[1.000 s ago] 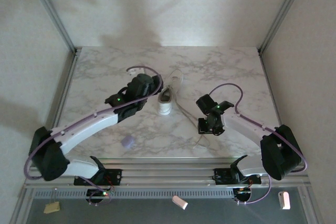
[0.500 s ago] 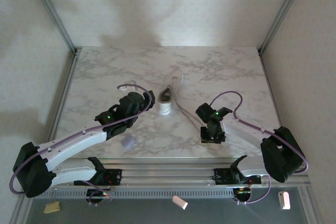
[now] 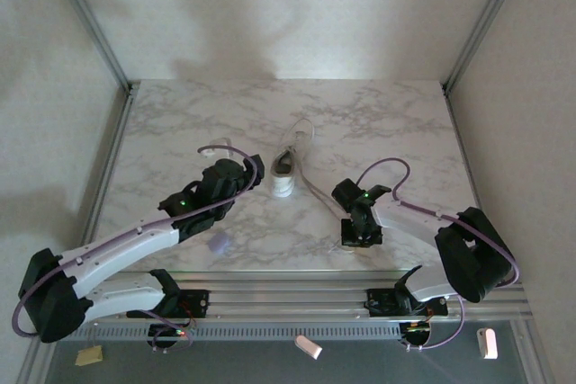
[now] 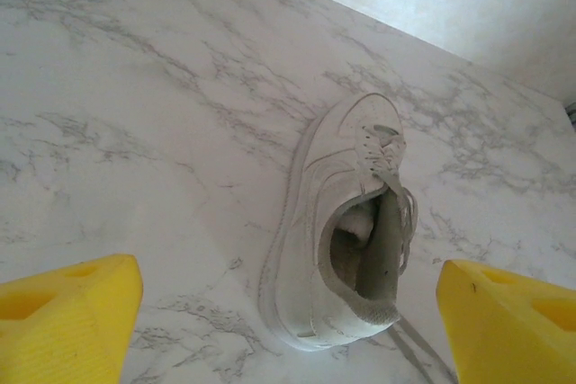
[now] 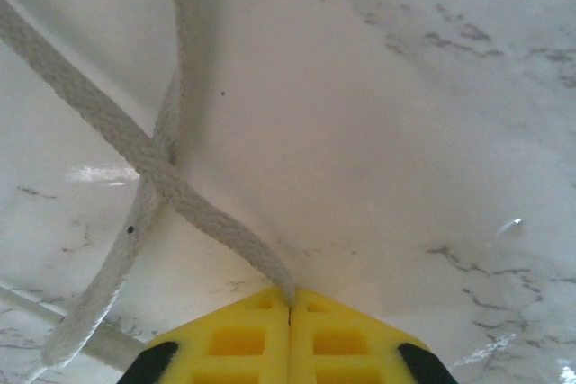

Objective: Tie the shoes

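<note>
White sneaker (image 3: pixel 283 174) rests near the centre of the marble table (image 3: pixel 180 123), heel toward the arm bases. It appears upright on its sole. The laces (image 5: pixel 153 166) trail loose toward the right arm. Left gripper (image 3: pixel 255 170): yellow fingers (image 4: pixel 67 312) spread wide, well above the table, not touching the sneaker. Right gripper (image 5: pixel 289 299): pads pressed together low at the table surface, pinching one lace strand just past where it crosses a second.

Soft, dim light overall; faint glare on the table (image 5: pixel 94 173), lace blurred up close.
</note>
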You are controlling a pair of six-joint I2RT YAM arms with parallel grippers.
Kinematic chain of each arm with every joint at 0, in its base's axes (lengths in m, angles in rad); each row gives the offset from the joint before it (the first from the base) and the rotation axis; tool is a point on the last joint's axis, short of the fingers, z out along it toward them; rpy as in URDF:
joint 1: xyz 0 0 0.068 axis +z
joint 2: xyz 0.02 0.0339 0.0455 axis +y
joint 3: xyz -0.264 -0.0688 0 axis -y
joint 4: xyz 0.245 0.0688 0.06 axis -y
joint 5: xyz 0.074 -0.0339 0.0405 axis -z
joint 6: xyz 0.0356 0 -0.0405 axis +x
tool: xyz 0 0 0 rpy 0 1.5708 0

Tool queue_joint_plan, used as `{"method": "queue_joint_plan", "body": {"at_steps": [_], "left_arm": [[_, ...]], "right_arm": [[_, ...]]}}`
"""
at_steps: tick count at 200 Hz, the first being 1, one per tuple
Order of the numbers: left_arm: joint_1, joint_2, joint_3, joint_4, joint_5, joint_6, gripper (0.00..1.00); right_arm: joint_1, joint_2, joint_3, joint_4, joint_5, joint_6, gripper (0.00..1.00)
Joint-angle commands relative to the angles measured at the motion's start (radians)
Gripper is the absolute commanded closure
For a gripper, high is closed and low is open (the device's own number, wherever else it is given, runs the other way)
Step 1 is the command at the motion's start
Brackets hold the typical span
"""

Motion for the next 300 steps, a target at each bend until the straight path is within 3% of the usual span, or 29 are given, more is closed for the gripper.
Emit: {"method": "queue_joint_plan", "body": {"at_steps": [1, 45, 86, 114, 147, 168, 185, 234, 281, 300], "left_arm": [[-0.009, -0.04, -0.012, 0.003, -0.05, -0.012, 0.15], [-0.006, -0.104, -0.003, -0.007, -0.051, 0.018, 0.15], [-0.003, -0.162, 0.008, -0.012, -0.009, 0.052, 0.12], [-0.003, -0.2, 0.001, -0.016, 0.027, 0.055, 0.07], [-0.003, -0.221, -0.017, -0.018, 0.062, 0.065, 0.06], [-0.011, -0.21, -0.011, -0.037, 0.073, 0.059, 0.12], [-0.031, -0.202, -0.012, -0.039, 0.074, 0.051, 0.15], [-0.172, -0.08, -0.01, 0.013, 0.035, 0.009, 0.22], [-0.37, 0.222, 0.091, 0.061, -0.005, -0.057, 0.29], [-0.406, 0.371, 0.162, 0.066, 0.049, -0.077, 0.32]], "right_arm": [[0.011, -0.08, 0.012, -0.045, 0.021, -0.001, 1.0], [0.012, -0.371, 0.192, -0.2, 0.004, -0.09, 1.0], [0.014, -0.433, 0.364, -0.223, -0.097, -0.176, 1.0], [0.014, -0.451, 0.472, -0.209, -0.095, -0.218, 1.0], [0.014, -0.416, 0.626, -0.248, 0.114, -0.255, 1.0], [0.009, -0.342, 0.74, -0.336, 0.315, -0.267, 1.0], [-0.027, -0.291, 0.802, -0.379, 0.381, -0.279, 1.0], [-0.292, -0.153, 0.793, -0.339, 0.229, -0.32, 1.0], [-0.527, -0.033, 0.644, -0.182, -0.058, -0.29, 1.0], [-0.595, 0.004, 0.59, -0.131, -0.16, -0.271, 1.0]]}}
